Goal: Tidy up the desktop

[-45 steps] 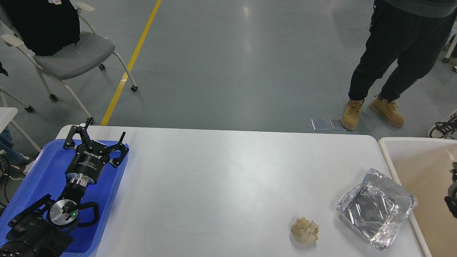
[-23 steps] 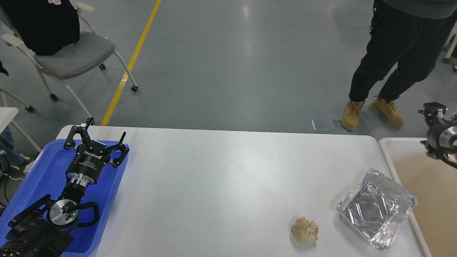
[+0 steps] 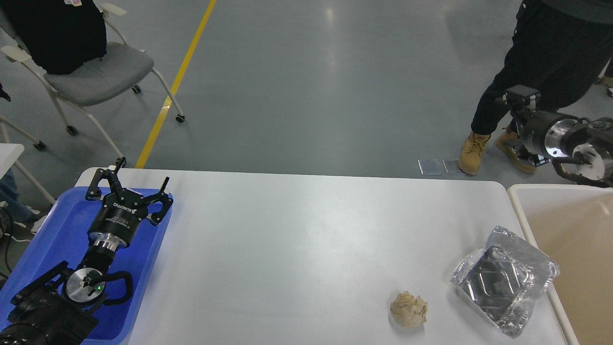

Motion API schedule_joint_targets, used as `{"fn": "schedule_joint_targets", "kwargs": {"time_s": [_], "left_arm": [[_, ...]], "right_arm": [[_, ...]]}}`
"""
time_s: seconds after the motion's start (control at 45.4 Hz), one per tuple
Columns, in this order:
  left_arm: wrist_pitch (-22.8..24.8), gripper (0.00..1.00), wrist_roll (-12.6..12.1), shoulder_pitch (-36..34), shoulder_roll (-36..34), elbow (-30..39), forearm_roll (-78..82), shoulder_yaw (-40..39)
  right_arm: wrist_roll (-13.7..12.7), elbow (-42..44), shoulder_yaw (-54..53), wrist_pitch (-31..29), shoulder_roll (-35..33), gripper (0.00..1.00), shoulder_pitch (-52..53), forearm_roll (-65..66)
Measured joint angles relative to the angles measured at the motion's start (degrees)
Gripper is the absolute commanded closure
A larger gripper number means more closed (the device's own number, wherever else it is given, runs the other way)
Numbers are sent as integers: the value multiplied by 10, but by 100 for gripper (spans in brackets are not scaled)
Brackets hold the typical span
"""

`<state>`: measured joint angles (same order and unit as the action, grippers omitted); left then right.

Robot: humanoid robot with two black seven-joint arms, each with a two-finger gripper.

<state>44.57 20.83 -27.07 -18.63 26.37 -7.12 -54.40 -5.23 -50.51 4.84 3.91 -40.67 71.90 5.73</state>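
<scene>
Moved since the preceding frame: right gripper (image 3: 515, 98), which had stood over the beige bin (image 3: 519, 211) at the right edge and now hung higher and further left, above the floor beyond the table's far right corner. Its tip was small, dark and set against the black trousers of a bystander (image 3: 546, 62), so whether its fingers were apart or together could not be told. Bystander cut off above the thighs; tan boots visible.

Left gripper (image 3: 128, 187): unchanged, poised over the blue tray (image 3: 43, 239) at the near left, fingers spread wide apart and holding nothing. Arm base cut off by the lower left corner.

Desktop (image 3: 297, 249): large white surface filling the lower centre, with the tray on its left end and the bin abutting its right end. Near edge cut off.

On it, near right: shiny plastic wrapper, crumpled, with a flat square area in it; crumpled paper ball (image 3: 408, 309) just to its left, apart from it.

Beige bin: only partly in frame; visible interior showed no contents. Blue tray: largely hidden under the left arm.

Grey chair (image 3: 91, 72), far left, draped with a dark garment.
</scene>
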Motion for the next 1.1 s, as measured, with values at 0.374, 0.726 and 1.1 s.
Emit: {"fn": "schedule_joint_targets", "kwargs": {"time_s": [0.374,0.726,1.1], "left_arm": [[1,1,0,0,0,0,0,0],[1,1,0,0,0,0,0,0],[1,1,0,1,0,0,0,0]], "right_arm": [[2,-155,226,-9,-6,0,196,70],[7,-296,453,-84,55,0,424,100],[22,-382,561,-203,167,0,551,100]]}}
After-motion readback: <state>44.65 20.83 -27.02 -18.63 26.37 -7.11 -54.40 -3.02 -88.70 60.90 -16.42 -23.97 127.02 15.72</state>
